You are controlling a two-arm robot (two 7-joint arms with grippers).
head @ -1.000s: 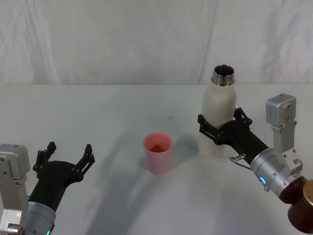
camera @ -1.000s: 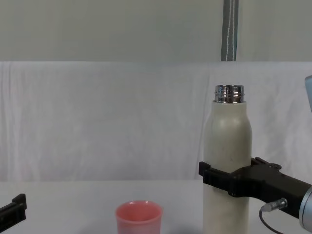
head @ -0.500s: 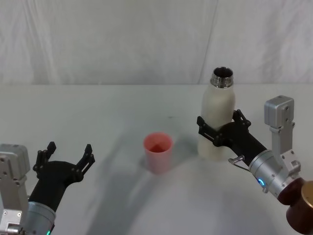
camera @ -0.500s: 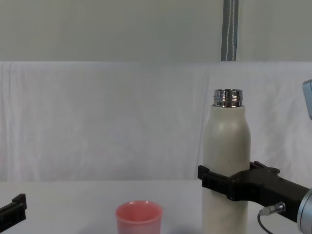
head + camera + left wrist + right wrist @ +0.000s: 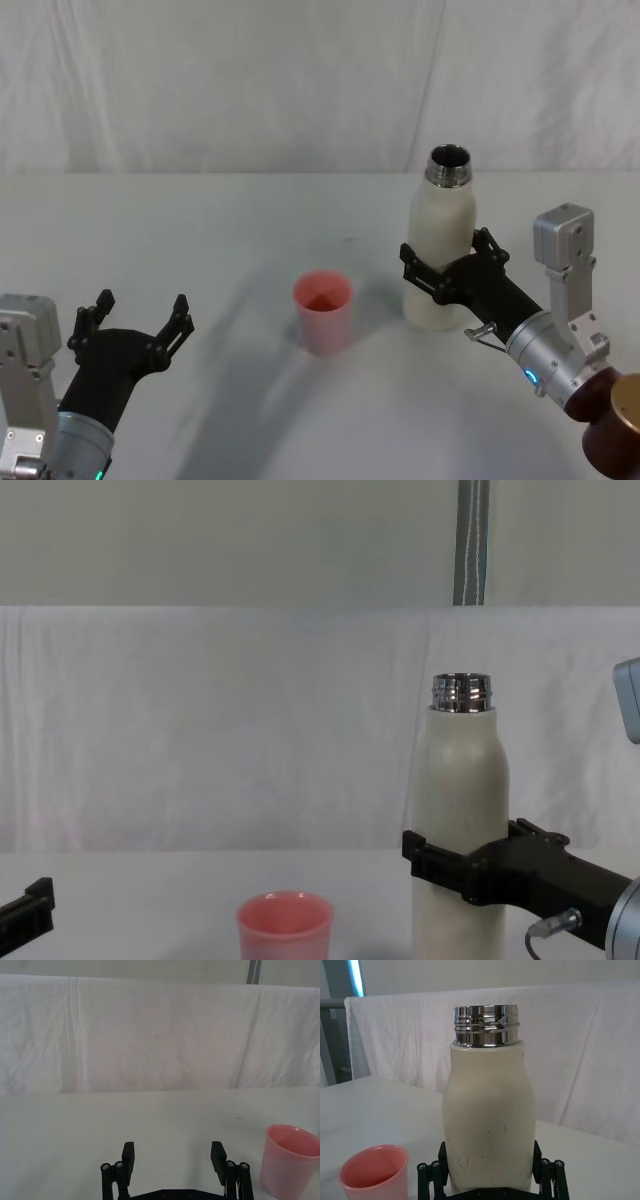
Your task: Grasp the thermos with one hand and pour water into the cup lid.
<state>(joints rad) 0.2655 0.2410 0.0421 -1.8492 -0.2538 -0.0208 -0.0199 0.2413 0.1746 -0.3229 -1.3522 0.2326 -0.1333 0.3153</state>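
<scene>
- Left gripper (image 5: 133,322) low at near left of bench (image 5: 200,230), jaws spread wide, nothing between them.
- Cup lid (image 5: 322,311) upright mid-bench, left of thermos, well apart from left gripper.
- Right gripper (image 5: 447,268) at right, jaws pinching thermos (image 5: 440,240) around lower body.
- Thermos upright, steel neck uncapped, just right of cup lid.
- White cloth (image 5: 250,80) hanging behind bench.
</scene>
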